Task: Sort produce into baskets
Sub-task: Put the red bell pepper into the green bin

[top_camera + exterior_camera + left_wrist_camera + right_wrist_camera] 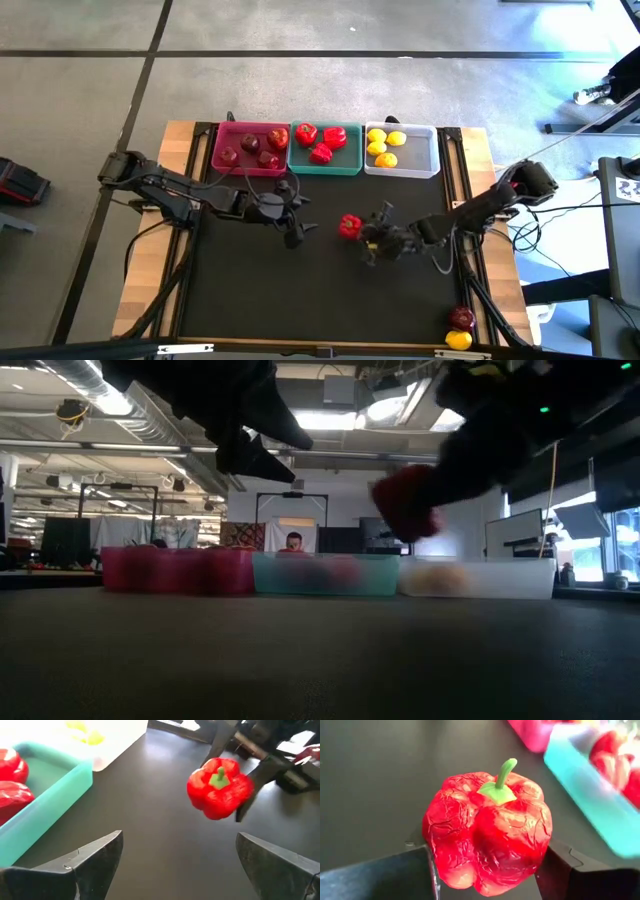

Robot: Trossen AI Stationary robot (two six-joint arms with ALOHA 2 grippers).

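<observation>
Three baskets line the table's far edge. The pink one (250, 148) holds dark red apples, the teal one (325, 150) red peppers, and the white one (402, 150) lemons. At mid-table my right gripper (360, 233) is shut on a red bell pepper (349, 227), which also shows in the right wrist view (487, 832). My left gripper (295, 228) hangs open just left of that pepper, pointing toward it, with nothing between its fingers (95, 855). My right gripper pinches the bell pepper between its two fingers, at the lower part of its two opposite sides (436, 862). The fingers come from the table's right, slanting down. The pepper is upright with its green stem (504, 775) on top, and is lifted clear of the table (408, 500).
A dark red apple (461, 318) and a lemon (459, 340) lie at the table's near right corner. The black mat between the arms and the near edge is bare. A person (294, 542) sits in the room beyond the baskets.
</observation>
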